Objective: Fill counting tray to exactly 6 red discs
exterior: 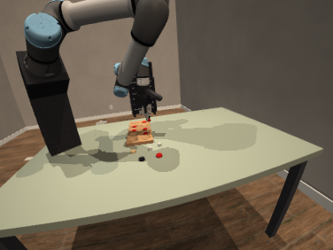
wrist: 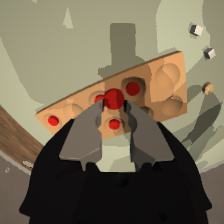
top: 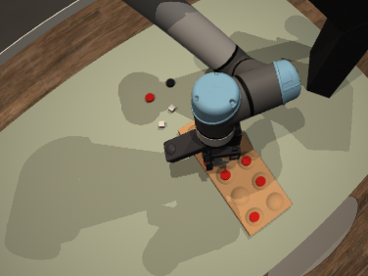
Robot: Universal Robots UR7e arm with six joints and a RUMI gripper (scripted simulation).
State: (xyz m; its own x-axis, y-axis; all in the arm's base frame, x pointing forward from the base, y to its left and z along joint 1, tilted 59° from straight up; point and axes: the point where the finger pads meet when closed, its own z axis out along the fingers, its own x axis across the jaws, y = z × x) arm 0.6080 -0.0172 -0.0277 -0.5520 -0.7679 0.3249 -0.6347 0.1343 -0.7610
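Note:
The tan counting tray lies on the table, with several red discs in its pockets, such as one near the middle and one at the near end. My gripper hangs just above the tray's far half and is shut on a red disc. Two pockets show empty; the arm hides the tray's far end in the top view. Another red disc lies loose on the table.
A black disc and two small white cubes lie on the table beside the tray. A small tan piece lies near them. The robot's black pedestal stands at the table's back.

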